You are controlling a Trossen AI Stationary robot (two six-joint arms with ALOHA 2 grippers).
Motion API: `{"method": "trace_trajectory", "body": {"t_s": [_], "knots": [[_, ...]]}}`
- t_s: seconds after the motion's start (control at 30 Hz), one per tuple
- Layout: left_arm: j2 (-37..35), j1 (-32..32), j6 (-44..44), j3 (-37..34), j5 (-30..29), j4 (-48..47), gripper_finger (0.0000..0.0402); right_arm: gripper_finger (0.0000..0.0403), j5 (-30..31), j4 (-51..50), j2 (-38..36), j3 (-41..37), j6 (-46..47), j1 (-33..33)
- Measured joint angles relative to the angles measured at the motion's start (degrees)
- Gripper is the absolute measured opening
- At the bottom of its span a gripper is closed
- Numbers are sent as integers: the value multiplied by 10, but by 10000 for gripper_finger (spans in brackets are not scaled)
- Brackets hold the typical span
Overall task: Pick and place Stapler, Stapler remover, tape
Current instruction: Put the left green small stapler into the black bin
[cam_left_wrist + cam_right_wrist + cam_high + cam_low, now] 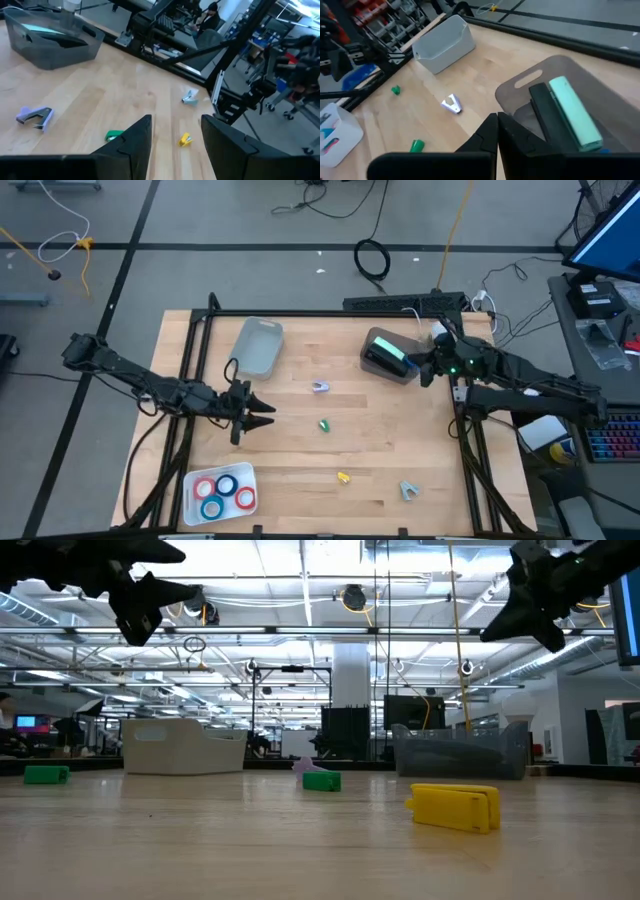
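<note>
Tape [225, 492], red and blue rolls, lies in a white tray [195, 505] at the table's near left corner, with a grey remover [408, 491] and a small yellow piece [344, 477] along the same near edge. Farther in, the left gripper [268, 413] hovers with its fingers parted around nothing, beside a green piece [324, 424] and a lilac remover [320, 386]. At the far side, the right gripper [422, 370] is pinched closed and empty by the dark bin [372, 362] holding what looks like a green-and-black stapler [388, 356], with a pale bin [259, 346] far left.
</note>
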Motion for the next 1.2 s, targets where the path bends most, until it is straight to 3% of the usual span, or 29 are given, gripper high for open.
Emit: {"method": "trace_trajectory", "body": {"t_s": [0.27,0.5,0.8,1.0,1.2], "knots": [[0,0,-74,0,-30,4,175,1,-1,126,-76,-109,2,6],[0,0,-95,35,-35,-36,175,1,-23,138,-119,-151,-4,6],[6,-1,-164,227,-28,-419,175,1,-31,150,-176,-185,-33,6],[17,-1,-212,320,-12,-579,175,1,-31,150,-214,-213,-34,6],[85,4,-294,384,72,-778,175,1,-31,163,-244,-243,-28,6]]}}
